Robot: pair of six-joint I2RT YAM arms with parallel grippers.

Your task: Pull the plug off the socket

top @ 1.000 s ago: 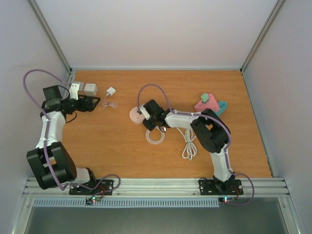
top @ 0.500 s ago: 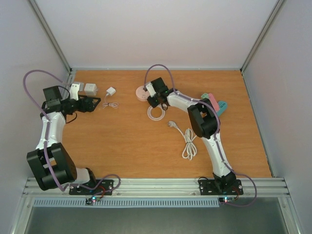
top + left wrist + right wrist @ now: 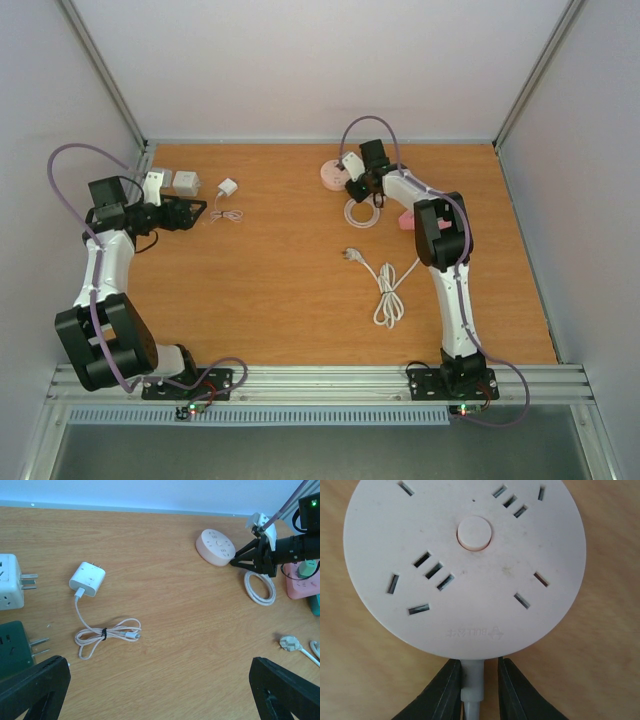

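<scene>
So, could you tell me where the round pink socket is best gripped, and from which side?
Probably by the cord stub leaving its rim, coming in low from that side. The round socket is a wide, flat disc lying face up, likely too broad to pinch, while the narrow stub fits the right gripper, whose fingers are on either side of it there.

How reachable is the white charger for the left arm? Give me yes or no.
Probably yes: the white charger lies just ahead of the open left gripper, with nothing between them.
</scene>
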